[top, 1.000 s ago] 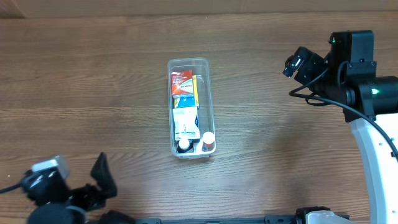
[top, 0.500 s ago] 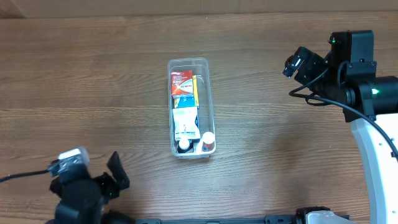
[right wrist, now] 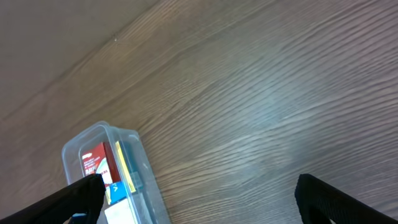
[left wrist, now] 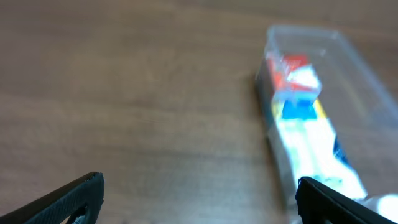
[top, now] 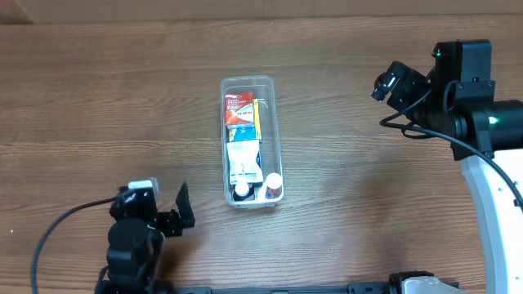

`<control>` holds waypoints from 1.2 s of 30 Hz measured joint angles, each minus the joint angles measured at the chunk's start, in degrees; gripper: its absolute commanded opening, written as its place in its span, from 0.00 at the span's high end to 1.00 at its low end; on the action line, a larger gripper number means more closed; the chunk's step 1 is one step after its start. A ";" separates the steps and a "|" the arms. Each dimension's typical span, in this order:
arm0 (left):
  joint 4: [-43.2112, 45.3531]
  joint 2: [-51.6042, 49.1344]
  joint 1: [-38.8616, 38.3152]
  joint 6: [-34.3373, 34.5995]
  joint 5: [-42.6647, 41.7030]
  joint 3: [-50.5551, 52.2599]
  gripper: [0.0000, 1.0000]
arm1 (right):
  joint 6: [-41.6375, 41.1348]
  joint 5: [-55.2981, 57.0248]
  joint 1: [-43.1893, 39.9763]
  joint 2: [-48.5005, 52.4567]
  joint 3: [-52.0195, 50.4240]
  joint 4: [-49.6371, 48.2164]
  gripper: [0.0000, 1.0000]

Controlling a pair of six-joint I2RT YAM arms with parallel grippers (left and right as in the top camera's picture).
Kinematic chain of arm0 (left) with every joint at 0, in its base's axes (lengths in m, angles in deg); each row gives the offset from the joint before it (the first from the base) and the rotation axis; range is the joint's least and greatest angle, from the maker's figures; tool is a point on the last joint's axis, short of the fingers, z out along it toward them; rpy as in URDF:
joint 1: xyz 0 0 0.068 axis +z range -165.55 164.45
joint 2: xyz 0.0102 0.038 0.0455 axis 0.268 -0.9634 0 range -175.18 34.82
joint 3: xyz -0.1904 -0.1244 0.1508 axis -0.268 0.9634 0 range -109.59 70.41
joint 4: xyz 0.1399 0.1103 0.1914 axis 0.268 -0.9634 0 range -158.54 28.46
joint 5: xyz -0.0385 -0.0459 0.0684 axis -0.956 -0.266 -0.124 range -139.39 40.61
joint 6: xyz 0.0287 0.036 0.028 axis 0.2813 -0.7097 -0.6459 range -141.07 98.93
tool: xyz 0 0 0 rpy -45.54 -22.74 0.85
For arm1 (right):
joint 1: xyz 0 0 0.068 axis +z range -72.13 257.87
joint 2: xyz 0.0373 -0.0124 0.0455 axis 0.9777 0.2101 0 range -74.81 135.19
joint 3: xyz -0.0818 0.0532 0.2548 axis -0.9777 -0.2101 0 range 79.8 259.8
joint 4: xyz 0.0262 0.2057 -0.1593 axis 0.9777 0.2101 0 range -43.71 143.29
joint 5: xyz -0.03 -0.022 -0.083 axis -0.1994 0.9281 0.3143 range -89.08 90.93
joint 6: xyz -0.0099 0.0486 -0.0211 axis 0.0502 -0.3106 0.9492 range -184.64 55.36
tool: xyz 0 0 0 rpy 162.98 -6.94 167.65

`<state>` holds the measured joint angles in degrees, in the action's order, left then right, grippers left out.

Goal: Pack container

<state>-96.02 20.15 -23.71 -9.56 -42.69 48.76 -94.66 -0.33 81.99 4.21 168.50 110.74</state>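
Overhead, the container stood near the middle of the wooden table, its long side running away from the robot. It was already filled. A red and white box lay toward the far end with a thin yellow item along its right side. A white and blue box lay below them. At the near end two small bottles stood side by side, a white-capped dark bottle on the left and a white-capped bottle on the right. The far end of the bin held the red and white box.

The left arm sat low at the near edge of the table, left of the container. The left gripper hung near the bin's near left corner but apart from it. From the left wrist view, which was blurred, its two dark fingertips stood at opposite edges of the picture. They were spread wide with only table between them, and the container lay ahead to the right.

The right arm was raised at the far right, well apart from the bin. In the right wrist view the right gripper was likewise released, its fingertips far apart and holding nothing. The far end of the container showed at the lower left.
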 measured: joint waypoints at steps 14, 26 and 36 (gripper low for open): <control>4.63 13.57 5.14 -1.22 -5.27 13.09 0.00 | 0.02 -0.02 0.00 0.00 0.00 0.02 0.00; 4.92 13.73 5.60 -1.22 -5.25 13.11 0.00 | -0.02 -0.02 0.00 0.00 0.00 0.04 0.00; 4.92 13.73 5.60 -1.22 -5.25 13.11 0.00 | 0.02 0.00 0.00 0.00 0.00 0.02 0.00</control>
<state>-91.10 33.87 -18.12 -10.79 -47.93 61.87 -94.64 -0.33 81.99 4.21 168.50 110.76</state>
